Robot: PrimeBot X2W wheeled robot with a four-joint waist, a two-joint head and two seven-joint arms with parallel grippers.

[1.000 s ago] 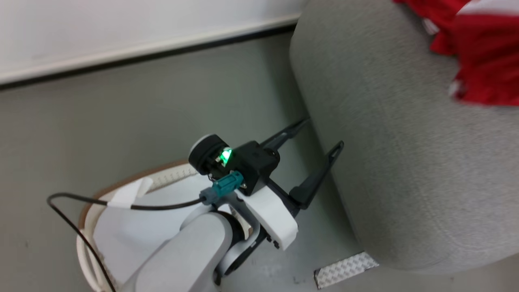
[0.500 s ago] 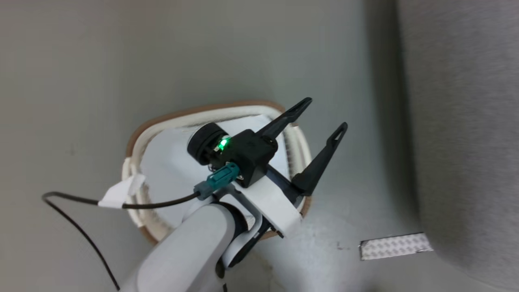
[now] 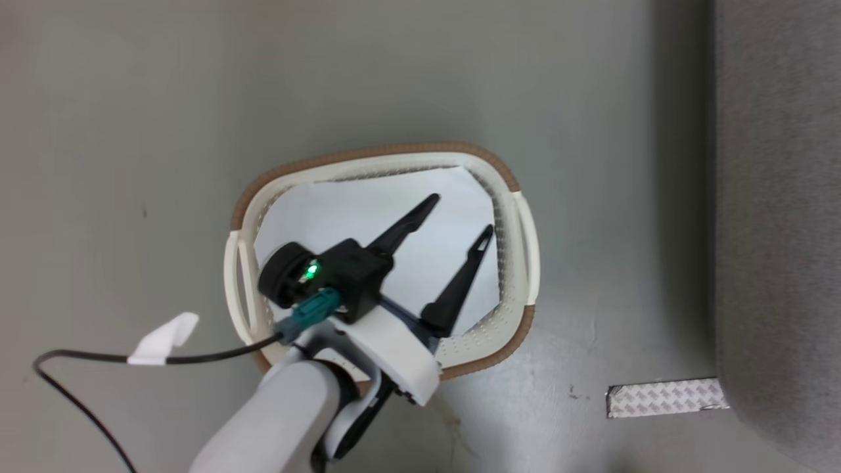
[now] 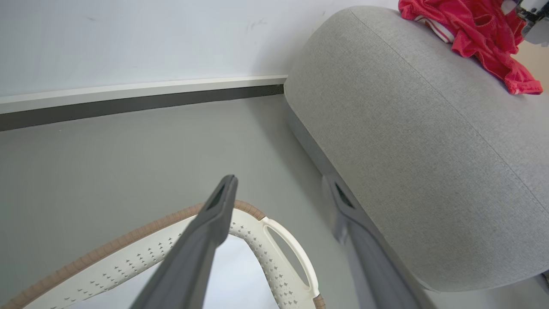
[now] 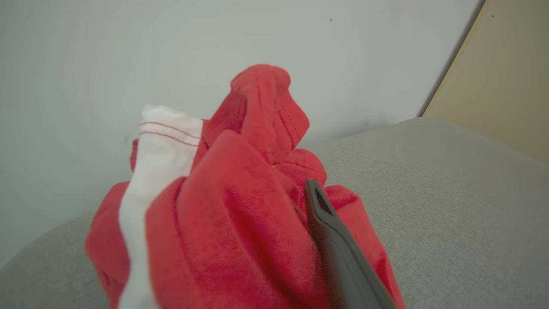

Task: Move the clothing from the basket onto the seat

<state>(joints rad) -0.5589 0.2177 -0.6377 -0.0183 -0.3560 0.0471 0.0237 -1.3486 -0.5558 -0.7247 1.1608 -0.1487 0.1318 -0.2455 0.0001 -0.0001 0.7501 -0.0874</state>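
Centre of the head view: left end effector point(image 3: 461, 213) hangs fingers point(image 3: 404, 226) wide apart over the holey cream plastic basket point(image 3: 381, 154), just a white liner point(image 3: 368, 210) inside, nothing red. Fuzzy grey sofa point(image 3: 775, 197) runs down the right edge. The crumpled soft red clothing point(image 4: 480, 30) sits on it, upper right of the left wrist view. The right end effector point(image 5: 274, 189) is way nearer, one finger against the pile; can't tell if it's gripping.

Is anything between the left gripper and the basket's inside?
Nothing visible. The left gripper hangs open over the basket, whose top is uncovered; a white sheet lies on its bottom. The clothing lies on the seat.
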